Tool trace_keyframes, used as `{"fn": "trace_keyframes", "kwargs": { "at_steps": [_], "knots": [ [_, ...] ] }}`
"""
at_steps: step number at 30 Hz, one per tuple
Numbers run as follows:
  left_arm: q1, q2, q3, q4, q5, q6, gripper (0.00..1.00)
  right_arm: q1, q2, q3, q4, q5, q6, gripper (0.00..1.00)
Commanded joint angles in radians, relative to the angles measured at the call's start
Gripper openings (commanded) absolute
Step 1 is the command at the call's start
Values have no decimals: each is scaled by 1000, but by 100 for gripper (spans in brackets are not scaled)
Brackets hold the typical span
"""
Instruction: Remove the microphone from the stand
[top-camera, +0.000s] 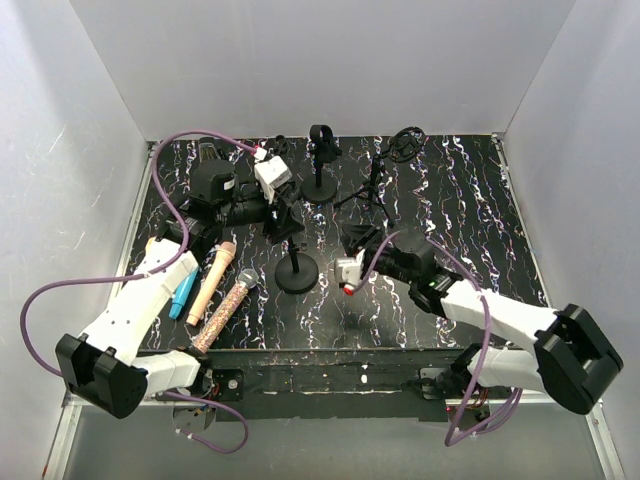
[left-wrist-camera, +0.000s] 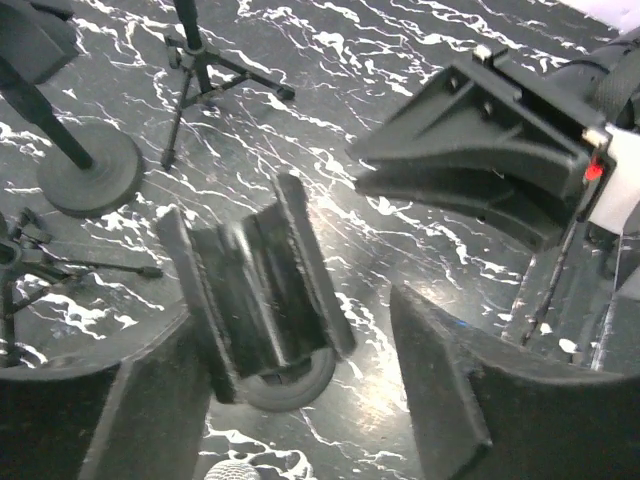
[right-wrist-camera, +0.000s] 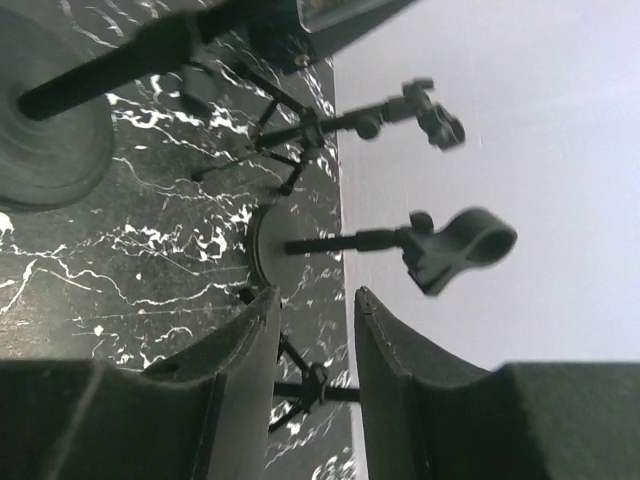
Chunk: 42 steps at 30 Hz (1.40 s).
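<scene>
On the black, white-veined tabletop (top-camera: 470, 230), well to the left: a peach-coloured handheld microphone (top-camera: 215, 280) lying flat; just beside it on its right, a rose-gold glitter microphone with a silver mesh head (top-camera: 225, 312), also flat; on the peach one's other side, a teal handheld microphone (top-camera: 183, 293), partly hidden by the left arm.

Near the table's middle, a black stand with a round disc base (top-camera: 297, 272); at its top, a black U-shaped clip (left-wrist-camera: 250, 290) with nothing seated in it.

Left gripper (left-wrist-camera: 295, 315) level with that clip — fingers (left-wrist-camera: 110, 410) spread wide, one on each side of it, neither touching; at the bottom edge of the left wrist view, just a sliver of the silver mesh head.

Right gripper (right-wrist-camera: 316, 300) just to the right of the disc-base stand, apart from it; fingers separated by only a narrow gap, nothing between them.

Farther back: a second black disc-base stand with an empty ring-shaped clip (top-camera: 320, 185); to its right, a black tripod stand (top-camera: 375, 190) topped by a round cage-like mount, contents not discernible.
</scene>
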Motion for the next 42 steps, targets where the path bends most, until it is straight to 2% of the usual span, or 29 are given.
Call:
{"fn": "trace_keyframes", "kwargs": {
  "at_steps": [1,3,5,7,11,13,15,16,17,19,20,21,25,27,28,31,32,35,38,39,42],
  "knots": [
    [3,-53,21,-80,28,66,76,-3,-68,107,-274,170,309,43],
    [3,-64,30,-94,19,75,90,-3,-67,116,-287,215,378,43],
    [1,-67,54,-126,10,98,98,-2,-59,155,-332,252,473,43],
    [3,-73,80,-157,-2,120,98,-3,-50,207,-390,305,591,43],
    [3,-77,136,-233,-28,169,98,-8,-58,308,-601,309,715,44],
    [3,-77,151,-272,-71,179,98,-24,-62,391,-742,304,798,57],
    [3,-80,143,-292,-155,176,98,-70,-65,484,-891,222,933,76],
    [3,-87,133,-290,-213,166,98,-99,-62,539,-963,183,991,80],
    [3,-90,122,-280,-270,146,98,-125,-55,590,-1025,145,1048,82],
    [18,-108,79,-212,-509,-5,98,-152,-24,705,-1164,120,1117,83],
    [46,-119,61,-183,-588,-88,98,-161,-9,760,-1214,118,1142,84],
    [125,-119,47,-178,-640,-163,98,-178,-1,796,-1249,112,1162,84],
    [300,-97,21,-192,-665,-386,98,-279,2,886,-1306,45,1245,86],
    [325,-90,13,-180,-671,-396,98,-357,22,940,-1317,2,1325,87],
    [331,-81,16,-172,-668,-394,98,-383,43,977,-1326,26,1402,88],
    [342,-35,59,-158,-645,-377,98,-391,143,1162,-1433,300,1527,87],
    [345,-18,79,-149,-628,-364,98,-399,151,1193,-1442,331,1542,87],
    [359,59,178,-141,-547,-267,98,-405,175,1335,-1458,393,1474,89],
    [377,137,300,-169,-538,-192,98,-405,229,1488,-1515,486,1395,90],
    [382,150,321,-175,-538,-142,98,-405,237,1506,-1528,512,1377,90],
    [402,154,323,-183,-524,-152,98,-403,223,1480,-1533,565,1366,90]
  ]
}}
